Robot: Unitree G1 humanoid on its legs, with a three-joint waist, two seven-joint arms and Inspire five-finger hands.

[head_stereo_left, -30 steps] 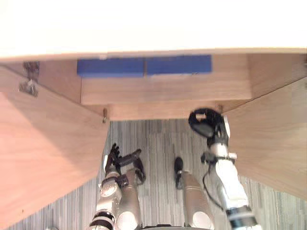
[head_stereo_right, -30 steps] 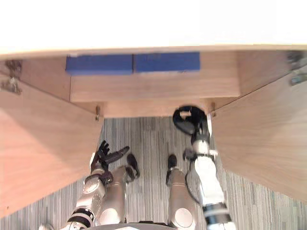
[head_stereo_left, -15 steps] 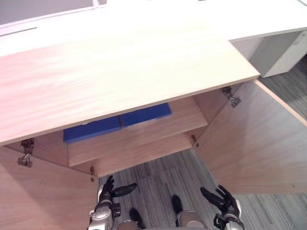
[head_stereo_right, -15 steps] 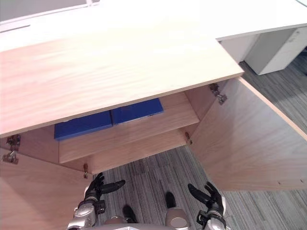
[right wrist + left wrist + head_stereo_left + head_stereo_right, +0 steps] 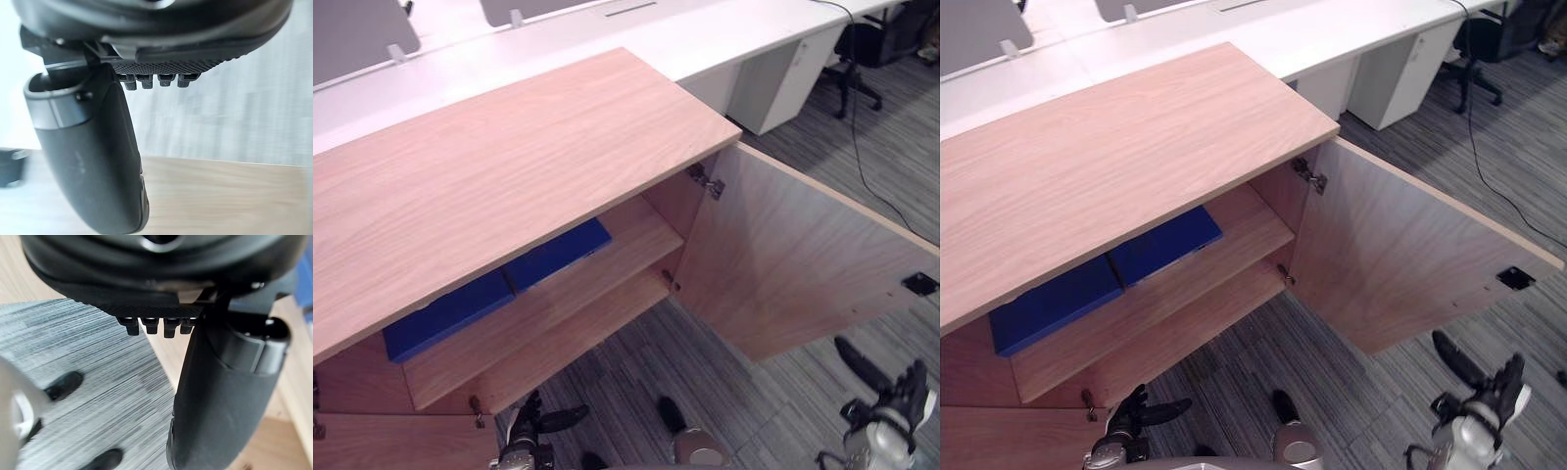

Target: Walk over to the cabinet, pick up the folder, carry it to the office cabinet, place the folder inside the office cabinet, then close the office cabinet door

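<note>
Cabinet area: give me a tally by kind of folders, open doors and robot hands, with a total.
Blue folders: 2
Open cabinet doors: 2
Robot hands: 2
Total: 6

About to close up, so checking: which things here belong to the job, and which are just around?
Job: blue folders; office cabinet; its open right door.
Just around: white desk; office chair; white drawer unit.
</note>
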